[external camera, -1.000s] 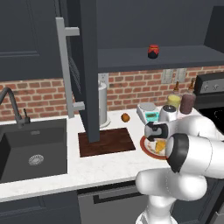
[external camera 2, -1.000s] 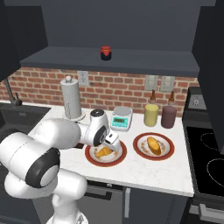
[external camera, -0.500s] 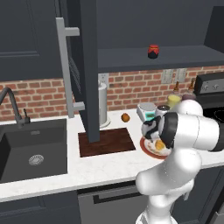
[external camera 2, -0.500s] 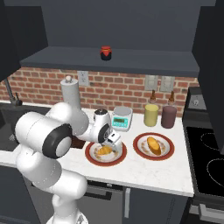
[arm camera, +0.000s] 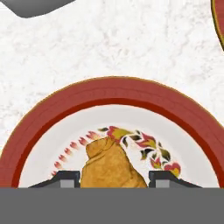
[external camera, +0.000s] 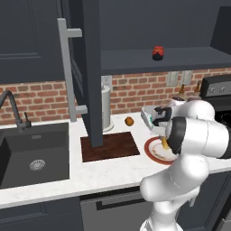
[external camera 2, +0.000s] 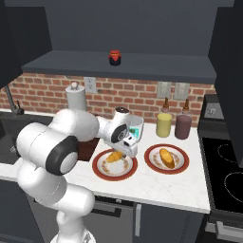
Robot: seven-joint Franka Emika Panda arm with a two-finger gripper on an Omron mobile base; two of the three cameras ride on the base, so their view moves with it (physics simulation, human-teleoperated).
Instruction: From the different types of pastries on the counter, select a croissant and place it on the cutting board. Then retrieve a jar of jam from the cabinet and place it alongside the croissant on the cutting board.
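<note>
Fingers: we see the gripper [arm camera: 113, 177] with its two dark fingertips [arm camera: 65, 178] pressed against either side of the croissant [arm camera: 111, 166], clamped on it.
Croissant: we find it between the fingertips, lifted just above the red-rimmed plate [arm camera: 65, 105] directly beneath them.
Second plate: just beyond the fingers on the stove side sits another plate [external camera 2: 182, 163] bearing the longer oval pastry [external camera 2: 165, 157].
Cutting board: we see the cutting board [external camera: 113, 146] on the counter [external camera: 108, 169], near the fingers toward the sink side.
Jar of jam: the jar of jam [external camera 2: 114, 57] stands on the cabinet shelf [external camera 2: 156, 66], well above the fingers.
</note>
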